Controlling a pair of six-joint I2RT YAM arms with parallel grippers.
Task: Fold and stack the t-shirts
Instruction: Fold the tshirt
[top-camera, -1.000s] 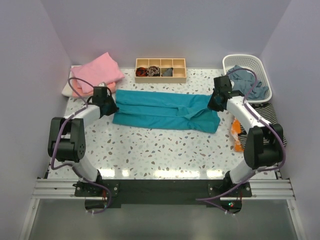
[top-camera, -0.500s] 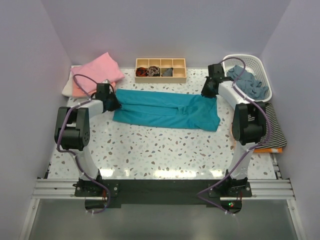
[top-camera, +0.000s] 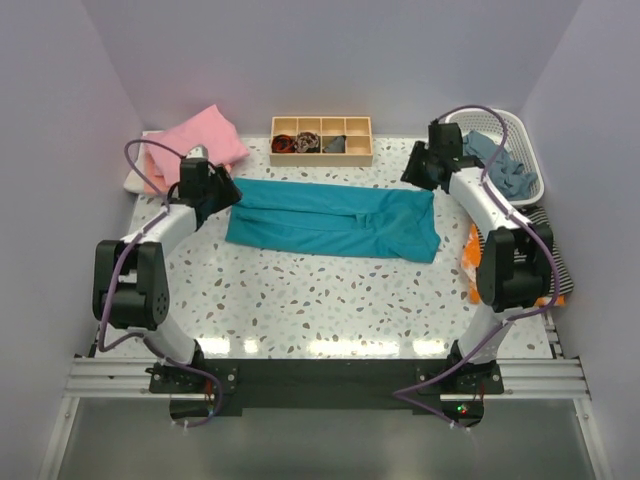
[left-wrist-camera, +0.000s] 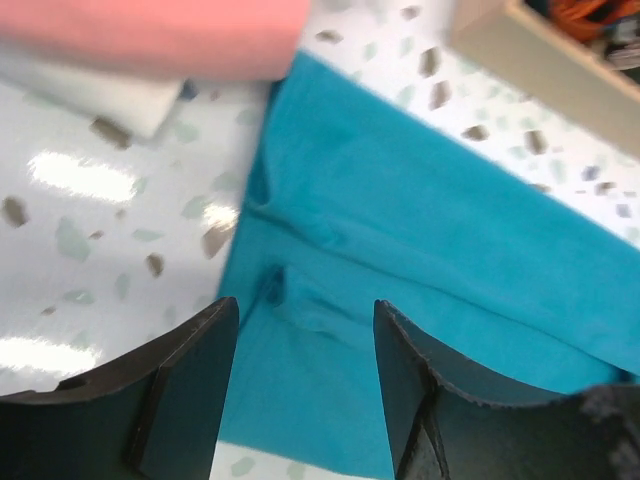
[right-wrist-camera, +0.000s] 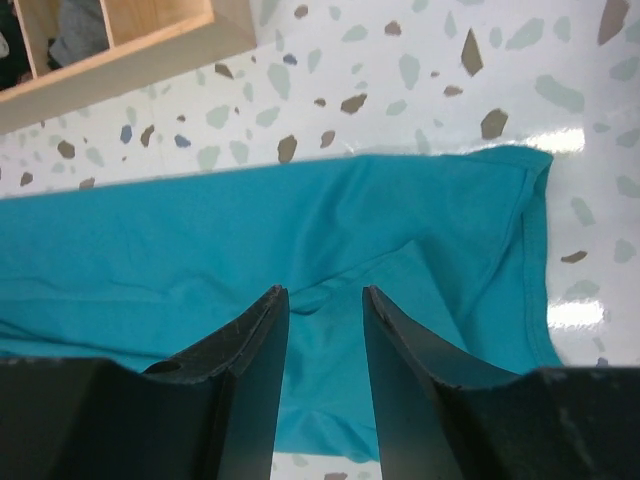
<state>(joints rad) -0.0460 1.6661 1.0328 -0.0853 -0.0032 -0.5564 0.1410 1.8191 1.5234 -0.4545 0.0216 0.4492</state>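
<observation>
A teal-blue t-shirt lies on the table folded into a long strip running left to right. Above its left end hovers my left gripper, open, with only cloth seen below between its fingers. My right gripper hangs over the strip's right end, open too, its jaws apart above the teal cloth and holding nothing. A folded pink t-shirt lies on a white one at the back left, and the pink edge shows at the top of the left wrist view.
A wooden compartment box with small items stands at the back centre, its corner showing in the right wrist view. A white basket with grey-blue cloth sits at the back right. Striped and orange cloth lies along the right edge.
Both grippers have let go of the teal t-shirt's ends and opened. Each has lifted off the cloth, which now lies flat as a strip.
</observation>
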